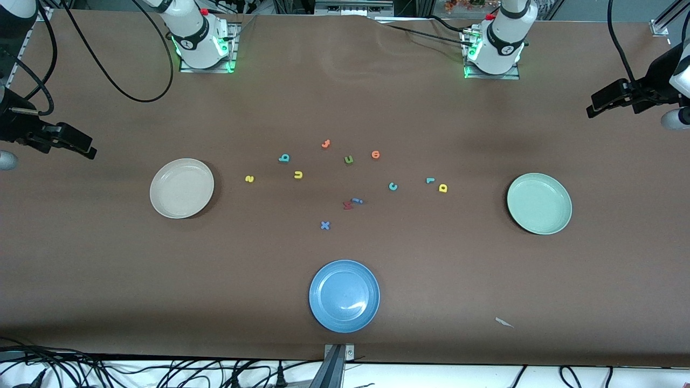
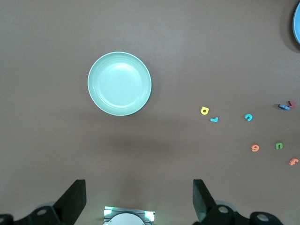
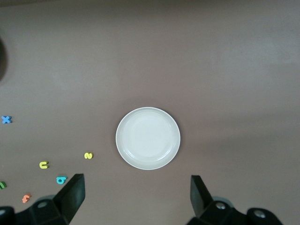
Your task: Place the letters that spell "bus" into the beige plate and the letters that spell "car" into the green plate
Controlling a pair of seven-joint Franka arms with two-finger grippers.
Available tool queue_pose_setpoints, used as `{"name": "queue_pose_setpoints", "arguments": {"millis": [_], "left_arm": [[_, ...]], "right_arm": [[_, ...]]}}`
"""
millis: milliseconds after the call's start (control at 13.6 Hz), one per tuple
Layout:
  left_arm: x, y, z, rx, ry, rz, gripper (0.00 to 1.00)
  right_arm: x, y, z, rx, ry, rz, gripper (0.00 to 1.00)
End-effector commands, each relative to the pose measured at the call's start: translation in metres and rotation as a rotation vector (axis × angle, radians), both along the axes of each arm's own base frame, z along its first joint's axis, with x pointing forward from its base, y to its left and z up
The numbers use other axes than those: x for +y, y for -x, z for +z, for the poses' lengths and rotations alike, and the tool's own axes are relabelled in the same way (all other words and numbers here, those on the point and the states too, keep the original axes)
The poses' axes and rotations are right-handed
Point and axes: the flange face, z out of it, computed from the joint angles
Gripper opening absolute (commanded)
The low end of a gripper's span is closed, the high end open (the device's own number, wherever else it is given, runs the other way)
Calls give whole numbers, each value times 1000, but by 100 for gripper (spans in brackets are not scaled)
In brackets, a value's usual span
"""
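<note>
both plates sit bare: beige plate (image 1: 181, 188) at the right arm's end, green plate (image 1: 539, 203) at the left arm's. letters lie flat between them, orientation unreadable. left gripper (image 2: 138, 199) and right gripper (image 3: 137, 197) hang high, jaws wide apart, holding nothing.

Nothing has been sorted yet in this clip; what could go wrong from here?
Two u shapes lie close: the yellow u and the green u-shaped letter, so the wrong one may be picked. The teal r and yellow a nearly touch; grasping one may shift the other. The blue plate is a decoy beside the beige plate and green plate.
</note>
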Motion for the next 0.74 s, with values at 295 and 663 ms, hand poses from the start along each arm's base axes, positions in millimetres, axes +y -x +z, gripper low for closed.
{"name": "queue_pose_setpoints", "arguments": {"millis": [295,663], "left_arm": [[-7,-14,12,-84,12,-55,100],[-2,-17,14,-117,12,-133,100]], "right_arm": [[2,5,2,-11,-18,-8,99],[1,5,2,-11,-17,-8,99]]}}
